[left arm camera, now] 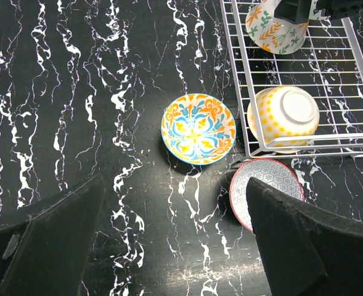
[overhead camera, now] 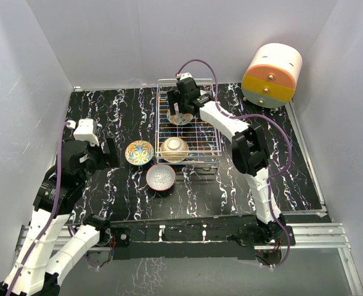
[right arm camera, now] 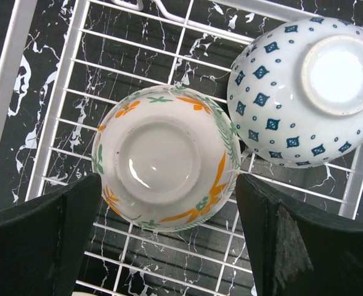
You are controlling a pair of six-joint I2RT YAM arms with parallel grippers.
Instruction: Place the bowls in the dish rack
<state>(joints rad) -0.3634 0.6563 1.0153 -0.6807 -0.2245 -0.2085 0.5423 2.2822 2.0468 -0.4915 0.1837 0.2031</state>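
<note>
Two bowls point(overhead camera: 139, 152) on bench point(overhead camera: 107, 111); right tool point(right arm camera: 169, 179) straddles floral bowl point(right arm camera: 163, 163) in dish rack point(overhead camera: 199, 161), grip indeterminate; left tool point(left arm camera: 175, 182) splayed. Advise vertical retreat.

Bright even light w/ soft shadows, sheen on bowl point(right arm camera: 338, 68) base, pics sharp.

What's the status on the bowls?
Left gripper open, right gripper open above floral bowl. Three bowls in dish rack, two on table. Nothing in the way.

orange-floral bowl point(right arm camera: 163, 166), base toward camera, just beside blue-patterned bowl point(right arm camera: 292, 117), in rack point(right arm camera: 58, 123).
</note>
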